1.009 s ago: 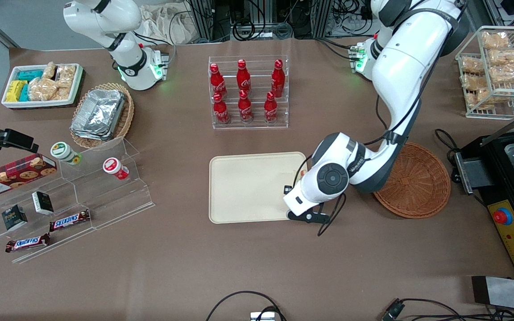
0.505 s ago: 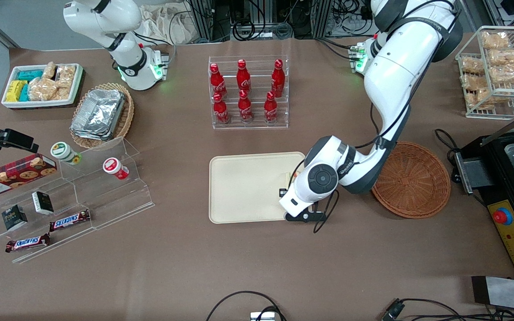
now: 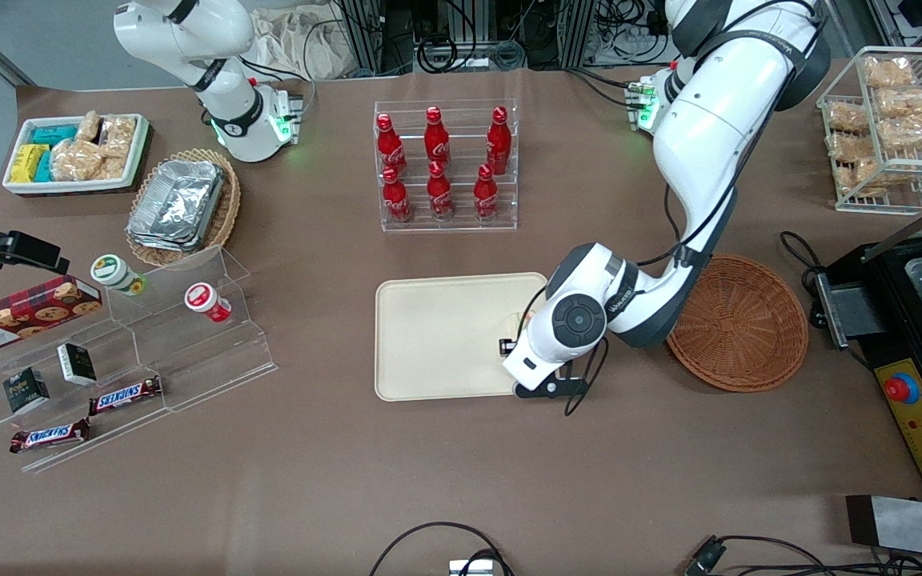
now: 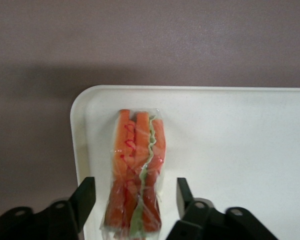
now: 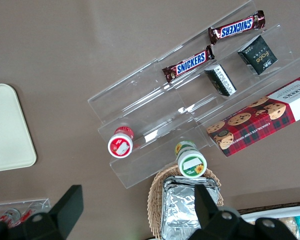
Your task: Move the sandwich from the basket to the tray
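My working arm is glossy white with dark grey bands at its joints and a round grey cap on the wrist, small lettering beside it. Thin black cables loop along it. Green lights glow at its base. Its gripper (image 4: 134, 200) has matte black fingers (image 4: 85, 196).

A table (image 3: 333, 480) covered in a matte brown sheet fills nearly the whole front view, evenly lit, with soft shadows under what stands on it. Along its edge farthest from the front camera stand metal frames (image 3: 565, 32) hung with black cables (image 3: 461, 48), and a crumpled pale cloth (image 3: 301, 40) lies there too. At the parked arm's end, grey floor (image 3: 29, 40) shows past the corner.
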